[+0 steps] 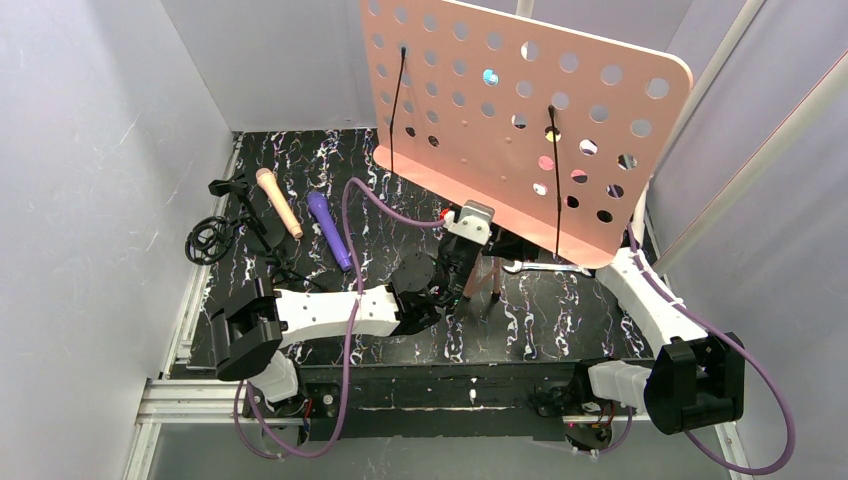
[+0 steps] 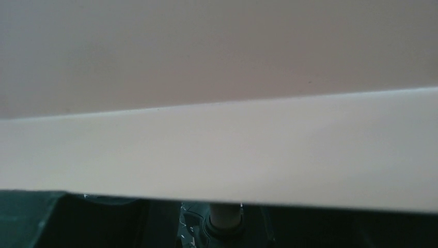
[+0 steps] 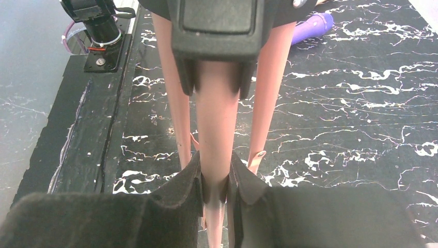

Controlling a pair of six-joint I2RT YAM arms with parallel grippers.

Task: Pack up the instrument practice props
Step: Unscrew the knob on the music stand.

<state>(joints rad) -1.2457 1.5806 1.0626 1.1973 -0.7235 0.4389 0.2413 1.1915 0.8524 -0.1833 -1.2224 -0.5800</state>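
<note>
The salmon-pink perforated music rest (image 1: 520, 120) stands tilted on its tripod legs (image 1: 482, 283) at the table's middle. Its underside fills the left wrist view (image 2: 217, 155). My right gripper (image 3: 214, 188) is shut on the stand's pink pole (image 3: 217, 124), below the black leg hub (image 3: 217, 31). My left gripper (image 1: 468, 245) sits close under the rest's lower edge by the pole, and its jaws are hidden. A peach microphone (image 1: 279, 203) and a purple microphone (image 1: 330, 230) lie at the left. A small black stand and a coiled black cable lie beside them. No music sheets show.
A silver wrench (image 1: 545, 268) lies on the black marbled table (image 1: 560, 320) right of the tripod. White walls close in on the left, back and right. The purple microphone also shows far off in the right wrist view (image 3: 312, 26).
</note>
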